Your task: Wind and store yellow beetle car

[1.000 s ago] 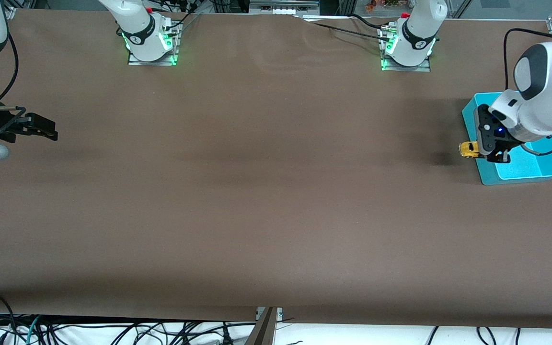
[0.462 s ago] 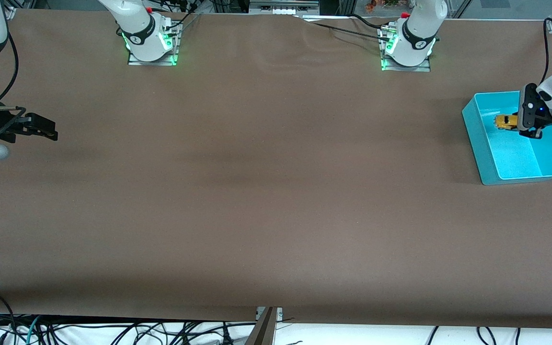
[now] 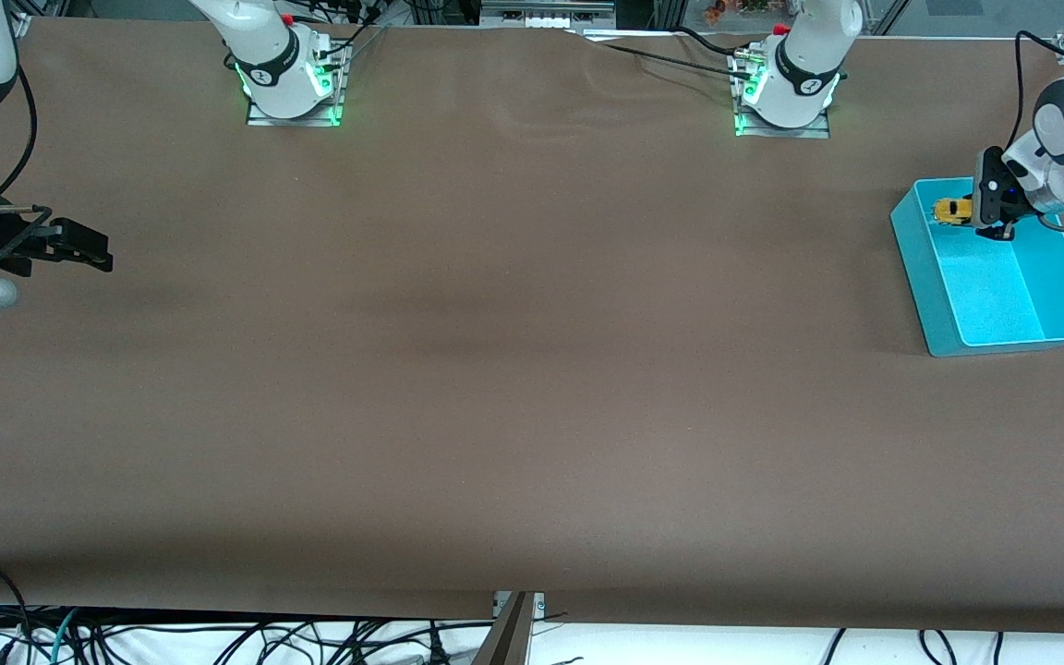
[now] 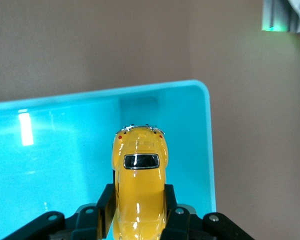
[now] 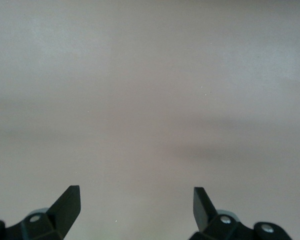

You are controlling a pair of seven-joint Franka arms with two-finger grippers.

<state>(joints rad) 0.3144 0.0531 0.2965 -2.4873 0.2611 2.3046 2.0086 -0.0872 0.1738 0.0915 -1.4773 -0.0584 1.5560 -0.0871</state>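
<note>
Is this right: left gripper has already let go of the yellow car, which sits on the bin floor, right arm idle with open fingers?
Not quite. The left gripper is shut on the yellow beetle car, holding it over the turquoise bin; the left wrist view shows this. The right gripper does wait, open.

The small yellow beetle car point(image 4: 139, 187) has a glossy, smooth painted shell. The turquoise plastic bin point(image 3: 920, 268) looks smooth with a soft sheen inside. The brown worktop point(image 3: 495, 369) is matt, faintly wrinkled, cloth-like.
</note>
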